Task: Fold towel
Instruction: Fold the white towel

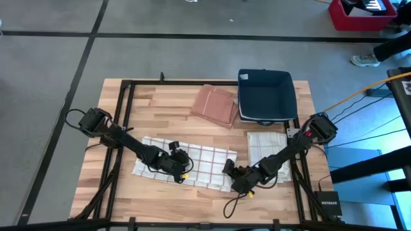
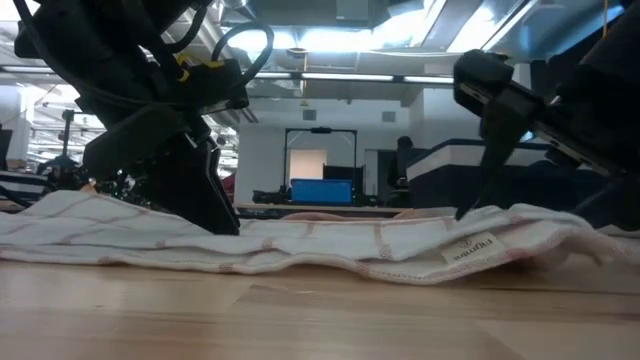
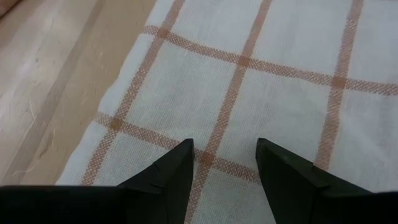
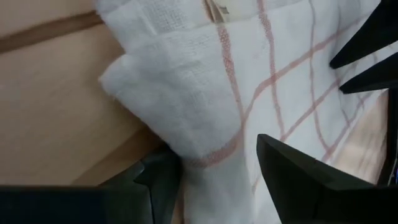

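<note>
A white towel with thin red-brown checks (image 1: 186, 163) is lying spread across the front of the wooden desk (image 1: 160, 96), rumpled at its right end. The left claw (image 3: 224, 165) is being held low over the towel's left half, its fingers parted and gripping nothing, the cloth flat between them. The right claw (image 4: 214, 168) is being set at the bunched right edge, fingers wide apart on either side of a raised fold, not closed on it. For a clean fold, both claws are probably best lowered until one layer of edge is being pinched, then lifted together and carried evenly across. A folded white towel (image 1: 266, 144), a folded brownish cloth (image 1: 215, 106) and a dark bin (image 1: 266, 96) are lying behind.
</note>
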You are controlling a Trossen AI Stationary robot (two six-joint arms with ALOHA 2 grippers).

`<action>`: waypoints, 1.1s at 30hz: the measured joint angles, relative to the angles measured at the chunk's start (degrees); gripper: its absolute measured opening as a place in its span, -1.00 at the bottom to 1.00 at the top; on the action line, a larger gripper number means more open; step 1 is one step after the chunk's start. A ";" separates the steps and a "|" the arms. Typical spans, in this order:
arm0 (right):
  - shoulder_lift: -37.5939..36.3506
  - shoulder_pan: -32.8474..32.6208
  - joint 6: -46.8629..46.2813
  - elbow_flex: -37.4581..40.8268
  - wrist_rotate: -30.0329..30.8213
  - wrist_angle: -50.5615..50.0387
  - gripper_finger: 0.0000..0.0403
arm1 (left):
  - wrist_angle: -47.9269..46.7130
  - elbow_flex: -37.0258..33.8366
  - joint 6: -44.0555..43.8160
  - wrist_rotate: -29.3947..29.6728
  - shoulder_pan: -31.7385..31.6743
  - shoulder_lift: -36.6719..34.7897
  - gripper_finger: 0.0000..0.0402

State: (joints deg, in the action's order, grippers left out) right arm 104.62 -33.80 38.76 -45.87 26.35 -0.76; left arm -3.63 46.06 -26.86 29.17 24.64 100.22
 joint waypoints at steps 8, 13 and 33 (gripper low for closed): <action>0.40 0.04 -4.43 0.19 -1.13 1.33 -0.54 | -0.13 0.00 0.29 0.00 0.22 0.00 -0.17; 0.50 -1.11 -12.43 0.11 0.09 1.12 -0.90 | -0.16 0.00 0.28 0.00 0.22 0.00 -0.17; -6.21 -6.31 -20.51 -9.48 1.82 -22.94 -0.95 | 10.91 0.32 10.08 -4.58 0.15 6.35 -0.17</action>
State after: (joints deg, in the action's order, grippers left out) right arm 98.41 -40.11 18.25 -55.34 28.18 -23.70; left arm 7.28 46.38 -16.78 24.58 24.80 106.58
